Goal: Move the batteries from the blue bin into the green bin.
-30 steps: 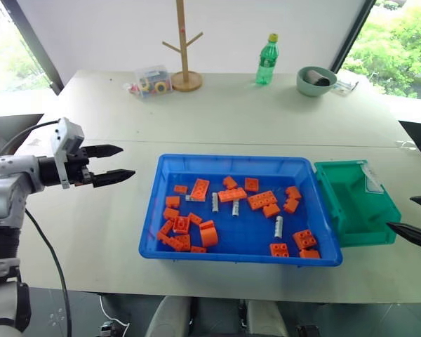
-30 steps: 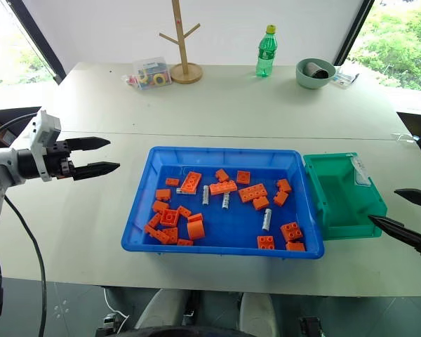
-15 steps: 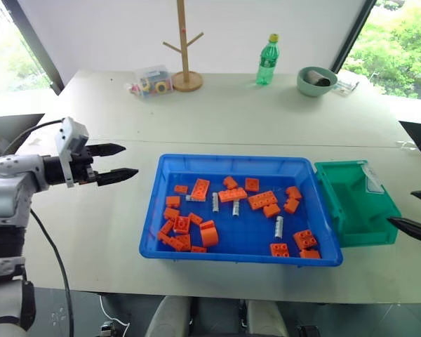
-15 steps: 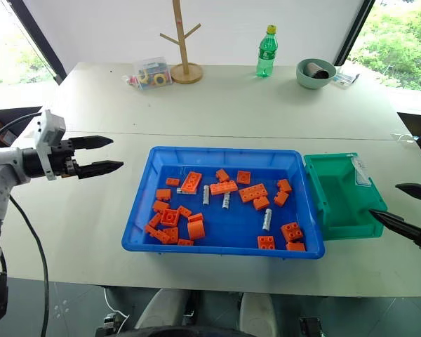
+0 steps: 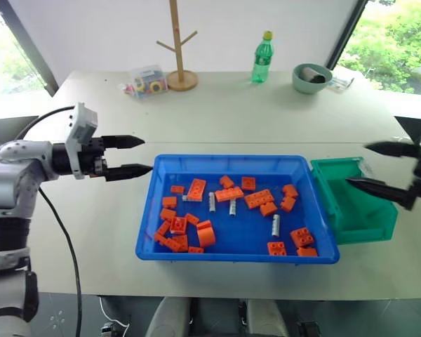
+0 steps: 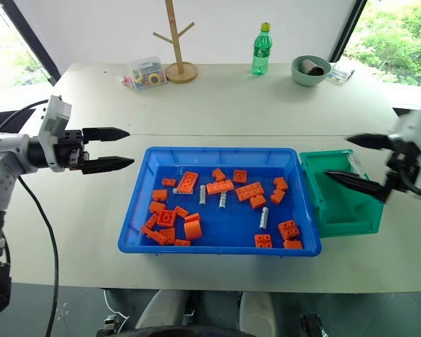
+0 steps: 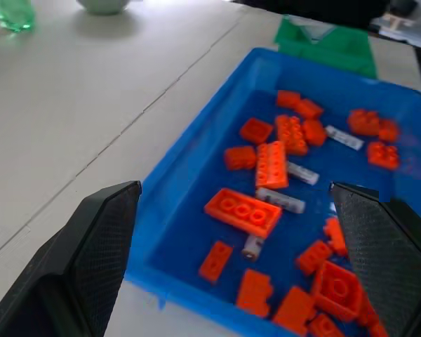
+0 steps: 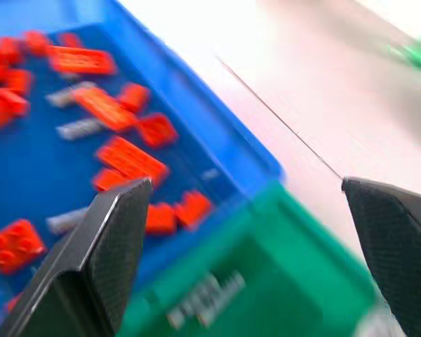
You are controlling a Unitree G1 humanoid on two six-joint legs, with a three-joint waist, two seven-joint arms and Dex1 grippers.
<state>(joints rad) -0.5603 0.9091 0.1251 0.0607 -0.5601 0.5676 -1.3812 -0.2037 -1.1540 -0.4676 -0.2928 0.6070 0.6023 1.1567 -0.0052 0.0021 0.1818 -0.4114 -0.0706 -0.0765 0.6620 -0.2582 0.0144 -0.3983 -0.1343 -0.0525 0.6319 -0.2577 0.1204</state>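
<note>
**Hovering open over the bins, both grippers empty**

Sitting in the middle of the pale table, the blue bin is holding a scatter of orange bricks and the batteries. Four silver batteries are lying on its floor: one and another side by side near the centre, a third further toward the bin's right end, and a fourth partly under an orange brick toward the left, all apart from each other. The green bin is standing just beside the blue bin's right end, almost touching it, and looking empty.

The left gripper is hanging above the table just off the blue bin's left rim, its two black fingers spread apart and pointing toward the bin with nothing between them. The right gripper is hovering over the green bin, its fingers likewise standing wide and holding nothing.

At the far edge of the table a wooden peg stand, a green bottle, a clear box of small parts and a pale green bowl are standing well apart from the bins.
</note>
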